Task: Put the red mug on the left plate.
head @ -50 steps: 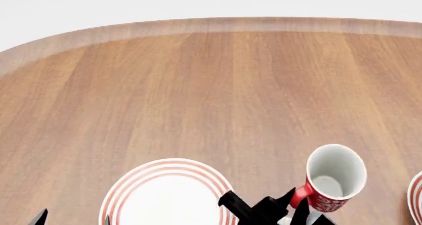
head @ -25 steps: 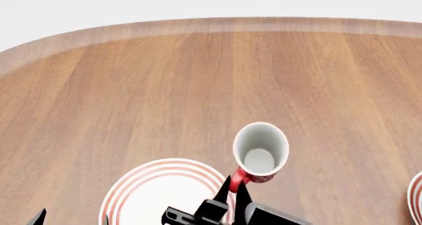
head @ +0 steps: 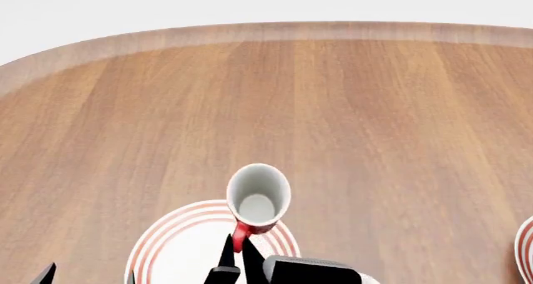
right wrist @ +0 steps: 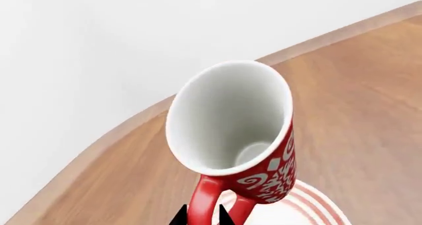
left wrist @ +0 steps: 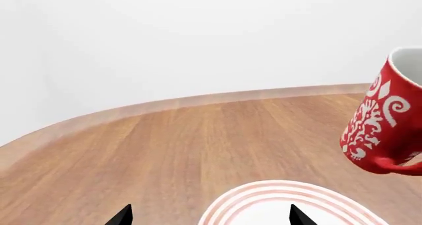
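The red mug (head: pixel 258 200), patterned in white with a white inside, hangs tilted over the far rim of the left plate (head: pixel 158 234), a white plate ringed with thin red lines. My right gripper (head: pixel 237 251) is shut on the mug's red loop handle (right wrist: pixel 207 200), its two dark fingertips pinching it from both sides. In the left wrist view the red mug (left wrist: pixel 386 126) floats above the left plate (left wrist: pixel 277 193). My left gripper (left wrist: pixel 209 216) stands open low at the plate's near left side, holding nothing.
A sliver of a second ringed plate (head: pixel 526 249) shows at the right edge. The wooden table (head: pixel 266 97) stretches far ahead to a rounded rim, with a white wall beyond.
My right gripper has carried the red mug leftward, from near the right plate to above the left plate's far rim. The left gripper has stayed put.
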